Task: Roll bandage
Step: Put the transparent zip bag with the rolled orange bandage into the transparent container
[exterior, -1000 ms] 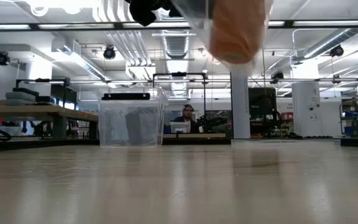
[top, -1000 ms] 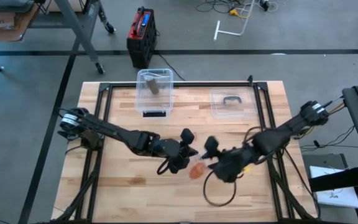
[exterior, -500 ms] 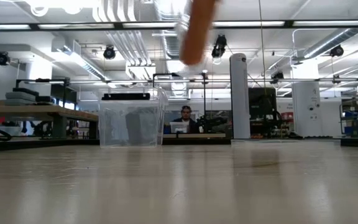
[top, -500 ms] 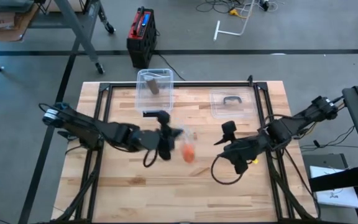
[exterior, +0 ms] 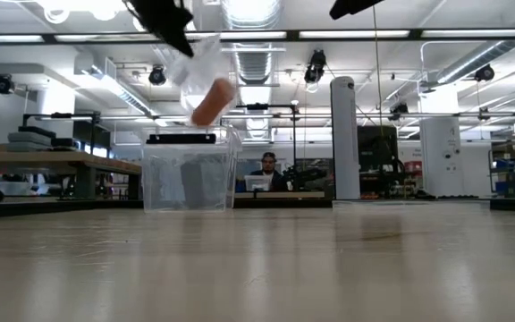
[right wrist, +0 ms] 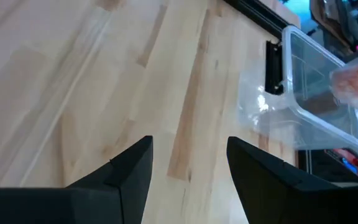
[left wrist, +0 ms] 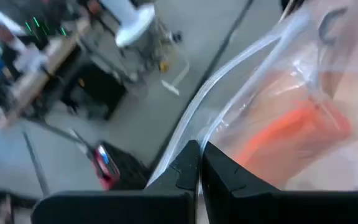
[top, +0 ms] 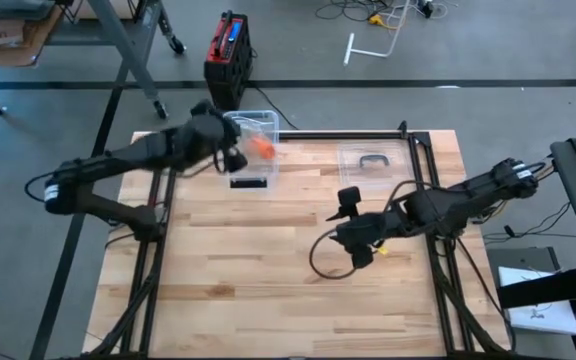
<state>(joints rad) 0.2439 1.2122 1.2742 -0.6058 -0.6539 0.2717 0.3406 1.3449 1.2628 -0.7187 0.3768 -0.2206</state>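
Wooden boards of the table (top: 268, 280) fill the overhead view, where we see the left gripper (top: 230, 156) clamped tight on a clear bag (top: 253, 140) with an orange bandage roll (top: 261, 147) inside, held over the clear bin (top: 250, 130) at the far edge, while the right gripper (top: 346, 213) hangs mid-table, holding nothing. From table height we see the bag (exterior: 199, 67) and roll (exterior: 212, 101) dangling above the bin (exterior: 189, 170). Our left wrist camera shows the pinched fingers (left wrist: 185, 171) gripping the bag's edge (left wrist: 241, 106), and the right wrist camera shows parted fingers (right wrist: 132, 165) over bare wood.

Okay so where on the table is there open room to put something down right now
The near half of the table is bare wood, below the right gripper and its looped cable. The far edge is crowded: the left gripper holds a bagged orange roll over the clear bin, with the lid beside it.
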